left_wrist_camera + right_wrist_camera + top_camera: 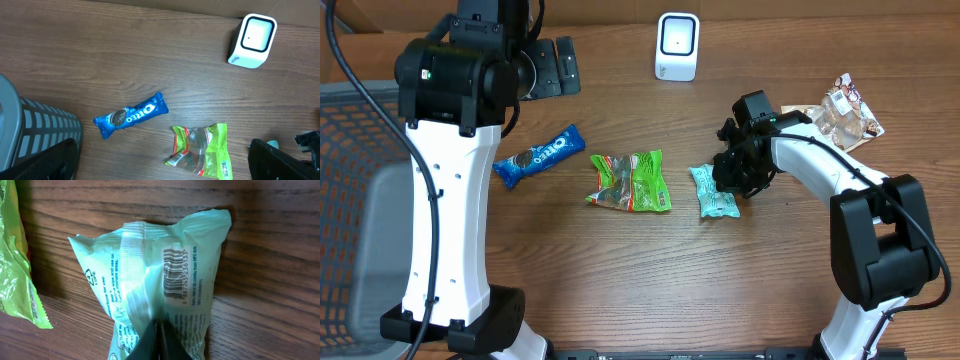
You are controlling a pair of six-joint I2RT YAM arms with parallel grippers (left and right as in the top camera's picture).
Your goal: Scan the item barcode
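White shells and black joint housings on my left arm [445,220] and right arm [825,170]; black cables [348,68] at ten o'clock; my right pincer [158,330] is matte black.

The left claw [563,68] gapes wide on its upright arm — the right claw [157,340] is pinched shut, arm reaching low.

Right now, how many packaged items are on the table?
4: Oreo pack left of centre, green bag in the middle, mint packet at the right gripper, tan packet far right beyond that arm. The arms may hide others.

Four packets [540,155] [630,182] [713,192] [845,115], one scanner [677,46], seemingly one basket [350,150]
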